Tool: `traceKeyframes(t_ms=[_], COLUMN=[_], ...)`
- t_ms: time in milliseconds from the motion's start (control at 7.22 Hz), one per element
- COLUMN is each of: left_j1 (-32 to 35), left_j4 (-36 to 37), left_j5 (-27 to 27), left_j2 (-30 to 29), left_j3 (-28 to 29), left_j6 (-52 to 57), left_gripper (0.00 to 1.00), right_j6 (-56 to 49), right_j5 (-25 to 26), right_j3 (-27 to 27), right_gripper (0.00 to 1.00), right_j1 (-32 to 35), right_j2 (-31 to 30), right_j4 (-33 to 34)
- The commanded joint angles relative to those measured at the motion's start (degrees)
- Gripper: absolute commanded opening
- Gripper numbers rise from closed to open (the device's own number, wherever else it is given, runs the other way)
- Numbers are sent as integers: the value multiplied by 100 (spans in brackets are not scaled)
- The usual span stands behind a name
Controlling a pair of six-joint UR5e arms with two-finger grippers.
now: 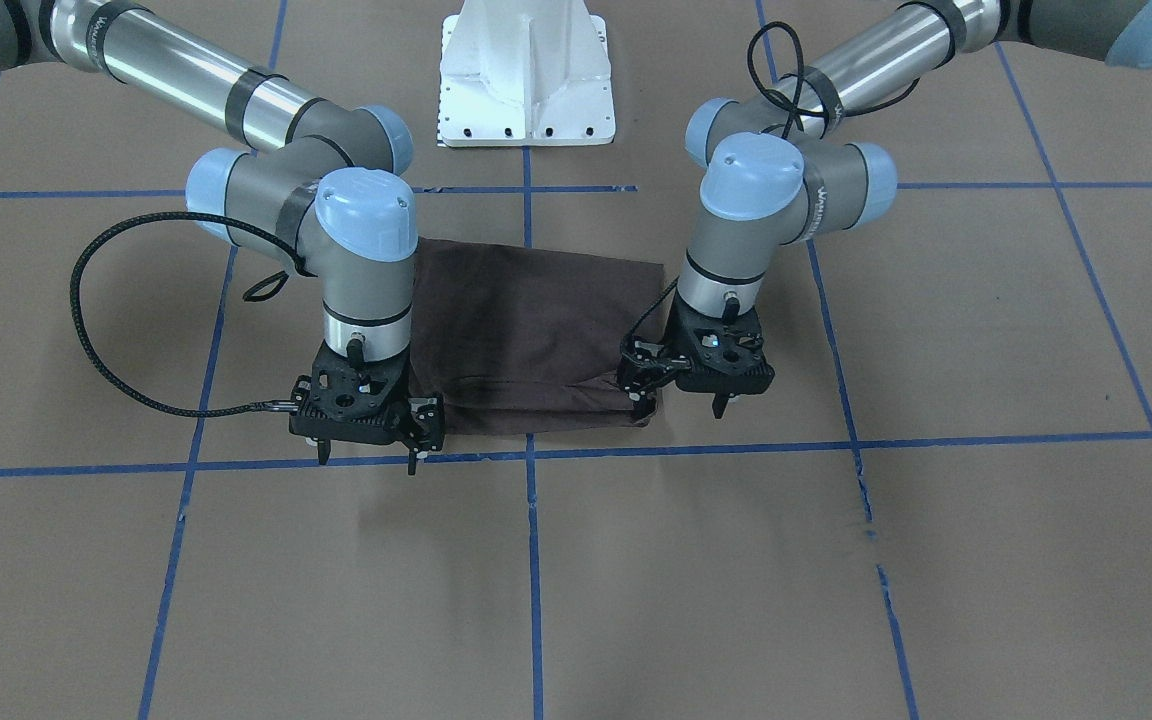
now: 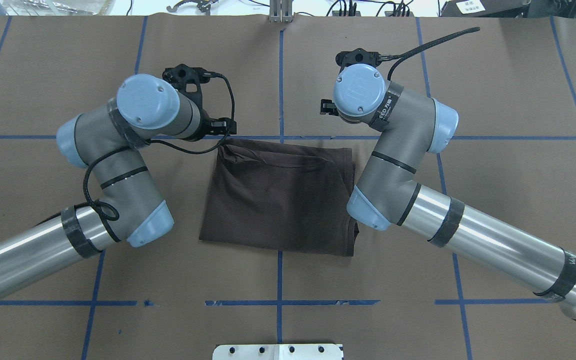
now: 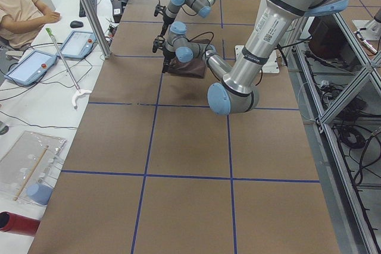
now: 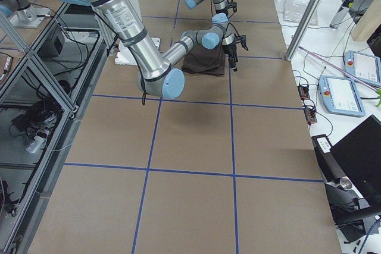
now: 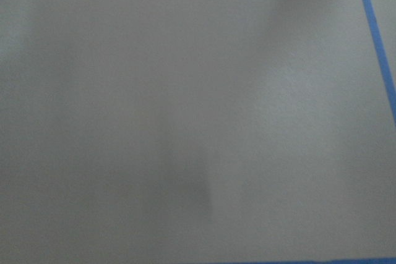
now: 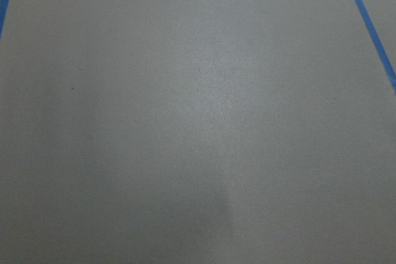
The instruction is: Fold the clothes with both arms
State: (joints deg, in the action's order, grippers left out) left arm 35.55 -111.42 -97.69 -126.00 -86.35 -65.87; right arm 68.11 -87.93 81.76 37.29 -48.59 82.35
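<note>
Though pale letters run along the silver tubes of the left arm and the right arm, they are too small to read. The dark brown shirt lies folded into a rough square in the middle of the front view. It is on the brown table with blue tape lines, just below the white base. The left gripper points down at the shirt's lower right corner in that view. Its two fingers are apart, and one is right at the cloth, but I cannot tell if it touches. The right gripper is at the shirt's lower left corner, with its fingers wide apart and only table between them. Neither one has hold of anything that I can see. The view from above mostly hides the fingers under the blue caps and grey wrists, but it shows the whole shirt, with soft folds along its top edge. Both wrist views show just bare brown table and bits of blue tape, a little blurry. Only the left side view shows a person sitting at a white desk in the upper left, near two flat control pads. The right side view shows the shirt small, near the top middle.
</note>
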Motion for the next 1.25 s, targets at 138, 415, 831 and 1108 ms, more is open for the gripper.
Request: traceKeyframes(t_ms=[138,415,831,1108], left_j1=[-452,-505,-672,-681], left_j4=[6,6,-20,-29], left_j5=[347,364,391,382], left_j2=[102,102,154,137], left_j3=[-57,-66,-66,-40], left_j6=[-110,-92,-49,-40], left_gripper=[100,100,100,100], right_j6=[0,9,0,0], right_j5=[3,3,3,3], right_j3=[85,103,85,85], right_gripper=[100,100,100,100], right_j1=[-20,-28,-46,-46], right_j2=[-81,-107,-116,-116], right_j4=[0,0,-26,-26])
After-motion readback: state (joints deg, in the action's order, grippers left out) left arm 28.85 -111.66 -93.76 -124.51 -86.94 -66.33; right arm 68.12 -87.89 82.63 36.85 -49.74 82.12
